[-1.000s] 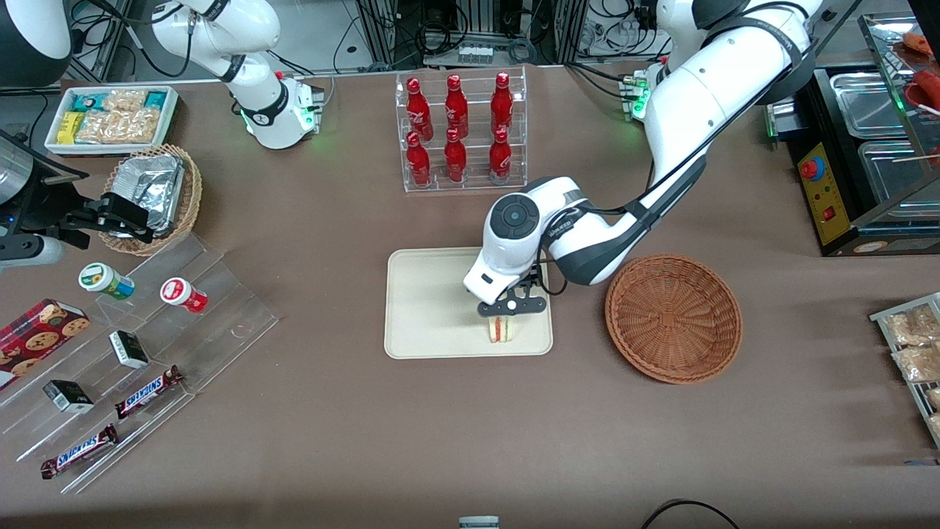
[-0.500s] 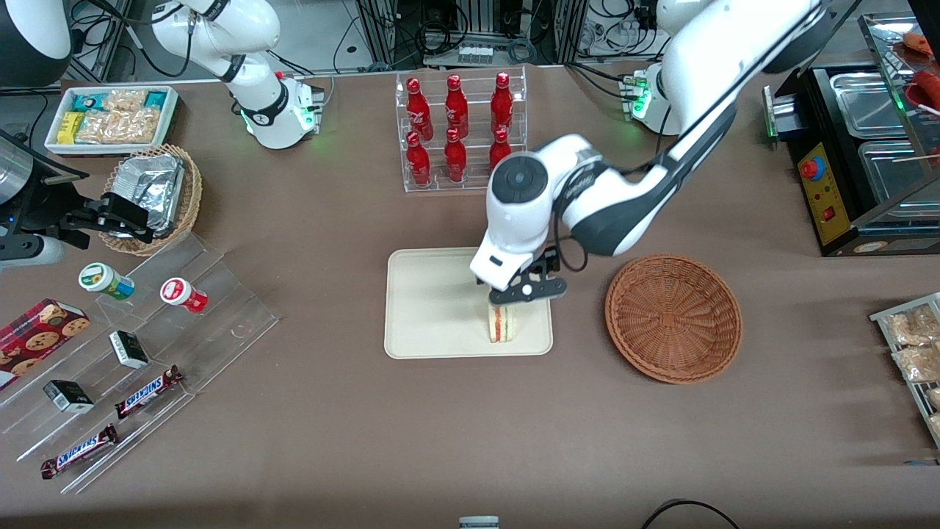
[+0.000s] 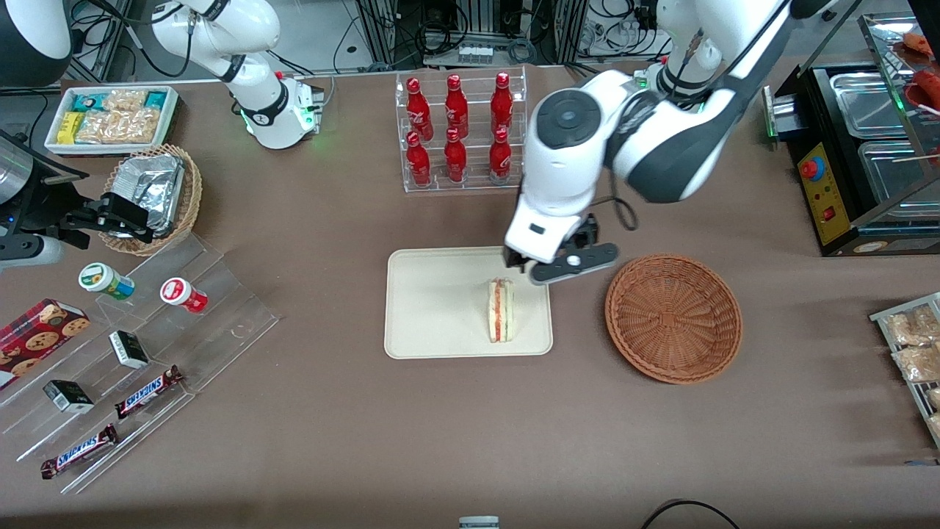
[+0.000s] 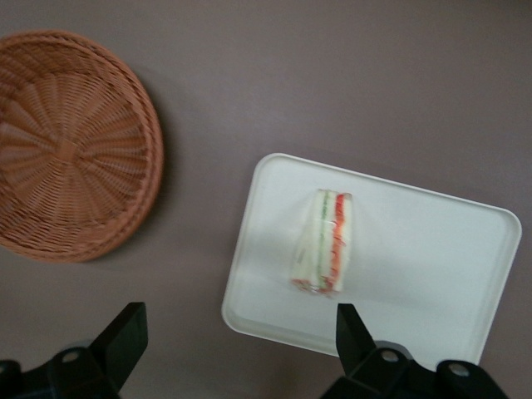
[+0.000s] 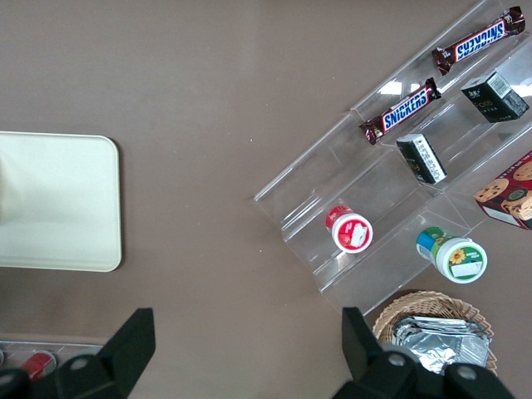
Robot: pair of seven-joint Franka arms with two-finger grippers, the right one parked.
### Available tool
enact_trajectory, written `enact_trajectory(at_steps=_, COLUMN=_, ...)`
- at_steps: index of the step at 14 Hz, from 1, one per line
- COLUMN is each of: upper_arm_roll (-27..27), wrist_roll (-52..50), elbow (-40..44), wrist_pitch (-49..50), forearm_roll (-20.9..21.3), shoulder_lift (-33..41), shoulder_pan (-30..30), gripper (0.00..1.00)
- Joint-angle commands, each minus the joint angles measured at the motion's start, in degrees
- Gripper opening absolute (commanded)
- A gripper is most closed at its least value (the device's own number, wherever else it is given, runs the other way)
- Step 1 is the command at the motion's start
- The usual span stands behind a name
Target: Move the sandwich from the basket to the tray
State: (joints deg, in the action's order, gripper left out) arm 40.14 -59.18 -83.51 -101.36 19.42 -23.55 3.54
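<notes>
Front view: sandwich (image 3: 501, 310) lies on the tray (image 3: 433, 308), in the tray's part nearest the basket (image 3: 673, 317), filling stripe facing up. Basket sits on the table beside the tray, toward the working arm's end, nothing in it. Left gripper (image 3: 562, 264) hangs above the tray's corner farthest from the camera on the basket side, above the sandwich and clear of it, holding nothing. From here the finger spread is hard to read. Rack of red bottles (image 3: 459, 132) stands farther from the camera than the tray. Clear stepped display (image 3: 147, 353) with candy bars and small cartons sits toward the parked arm's end, near a tan basket with foil (image 3: 156, 195).

Left wrist view: looking straight down, gripper (image 4: 237, 349) fingers are spread wide, one fingertip (image 4: 125, 332) over bare table, the other fingertip (image 4: 353, 332) over the tray (image 4: 432, 274). Sandwich (image 4: 324, 241) lies flat on the tray, apart from both fingers. Basket (image 4: 71, 145) sits just beside the tray, not touching.

Right wrist view: tray (image 5: 58, 204) edge shows, plus the stepped display (image 5: 391, 166) with candy bars; the left gripper is out of view.
</notes>
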Motion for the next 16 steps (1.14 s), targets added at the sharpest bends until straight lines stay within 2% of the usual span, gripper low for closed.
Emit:
enact_trajectory(at_steps=1, upper_arm_roll=-5.4, wrist_roll=11.6, elbow=-1.0, wrist_pitch=4.4, forearm_roll=-6.0, shoulder_lift=6.3, shoulder_pan=-0.2, gripper=1.00)
enact_trajectory(at_steps=4, upper_arm_roll=-13.7, wrist_roll=28.0, elbow=-1.0, wrist_pitch=10.8, forearm_roll=-12.4, shoulder_lift=12.2, shoulder_pan=-0.3, gripper=1.00)
enact_trajectory(at_steps=7, upper_arm_roll=-20.3, wrist_roll=41.9, elbow=-1.0, wrist_pitch=17.3, forearm_roll=-15.5, shoulder_lift=16.2, shoulder_pan=-0.8, gripper=1.00)
enact_trajectory(at_steps=8, upper_arm_roll=-22.1, wrist_roll=44.0, elbow=-1.0, wrist_pitch=19.7, forearm_roll=-17.0, shoulder_lift=17.7, shoulder_pan=-1.3, gripper=1.00)
enact_trajectory(at_steps=10, upper_arm_roll=-24.1, wrist_roll=47.0, elbow=-1.0, wrist_pitch=22.9, forearm_roll=-17.3, shoulder_lift=19.8, shoulder_pan=-1.9, gripper=1.00)
enact_trajectory(at_steps=14, upper_arm_roll=-24.5, wrist_roll=49.4, elbow=-1.7, wrist_pitch=28.1, forearm_roll=-17.4, shoulder_lift=22.7, shoulder_pan=-4.1, gripper=1.00)
enact_trajectory(at_steps=16, upper_arm_roll=-26.6, wrist_roll=49.5, elbow=-1.8, wrist_pitch=29.8, forearm_roll=-17.7, shoulder_lift=23.1, shoulder_pan=-4.0, gripper=1.00)
